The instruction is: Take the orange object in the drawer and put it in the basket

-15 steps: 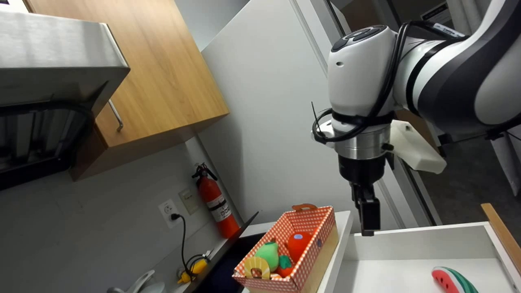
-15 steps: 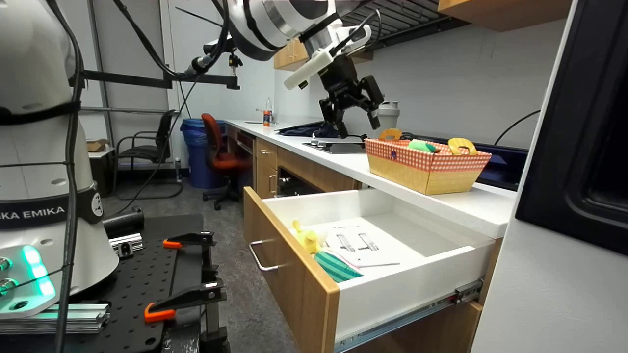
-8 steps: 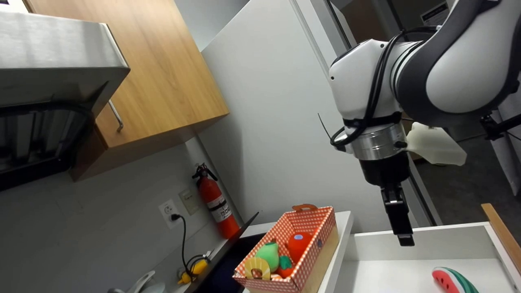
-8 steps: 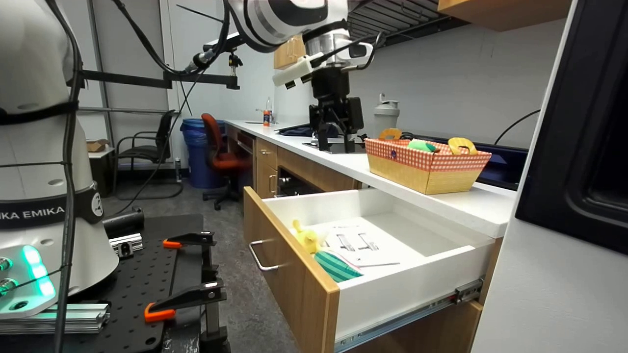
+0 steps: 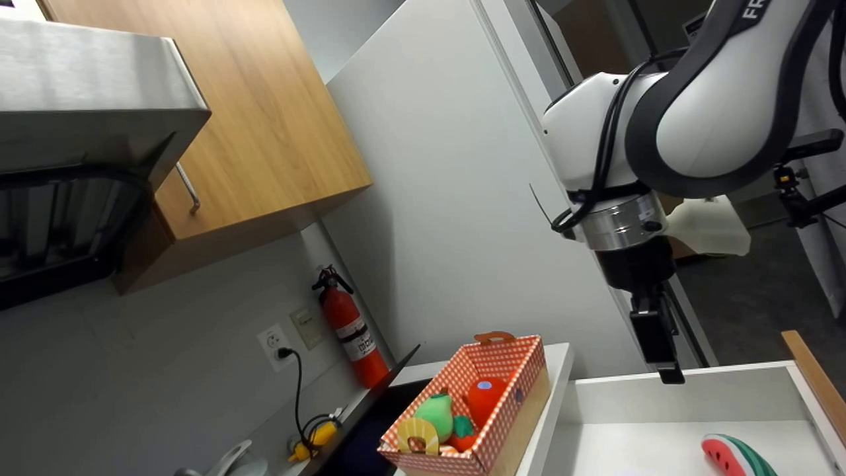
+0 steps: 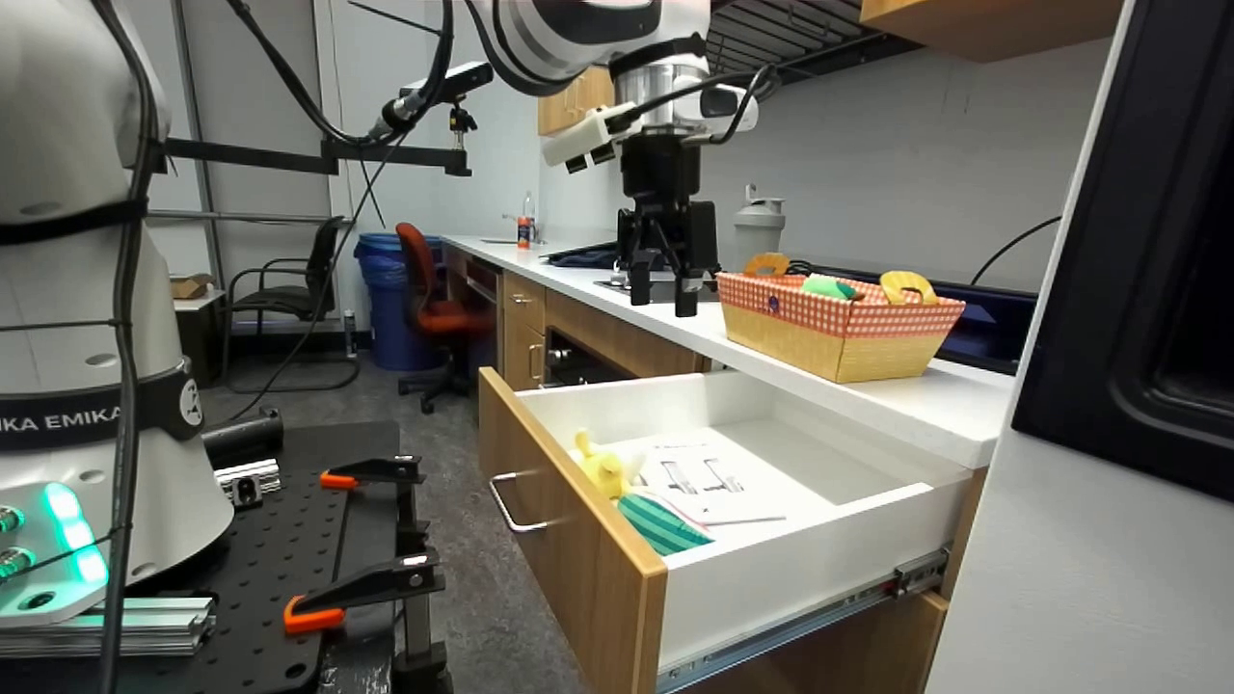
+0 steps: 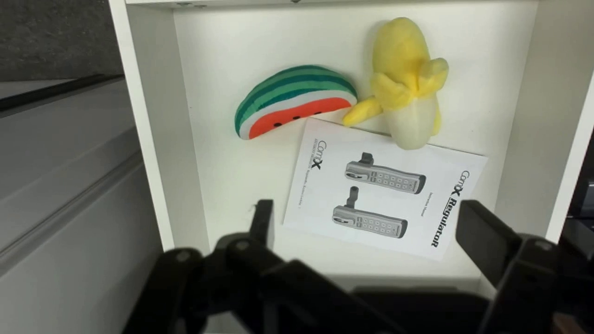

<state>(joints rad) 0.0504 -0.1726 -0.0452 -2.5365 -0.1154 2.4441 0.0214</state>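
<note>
Two black fingers [image 7: 263,223] stand in the lower half of the wrist view, spread wide apart, one just left of the middle and the other toward the right edge. Between them show a white booklet [image 7: 385,190] and the pale floor of the drawer [image 7: 241,185]. So the gripper [image 6: 663,297] is unclenched, with only air in its grasp. In an exterior view it hangs at the upper middle of the frame, tips downward, above the pulled-out drawer and apart from it, left of the basket [image 6: 786,337]. In an exterior view its fingertips [image 5: 671,375], at the right of the frame, line up edge-on, and the gap cannot be judged there.

Inside the basket, low in the middle of that frame, lie a larger orange-red toy [image 5: 484,402] and a smaller orange-red toy [image 5: 464,441] with a green leaf, both near a green pear [image 5: 435,416]; which of the two the task names I cannot tell. At the top of the wrist view, a watermelon slice [image 7: 297,99] and a banana toy [image 7: 403,83] lie in the drawer, well apart from the fingers.
</note>
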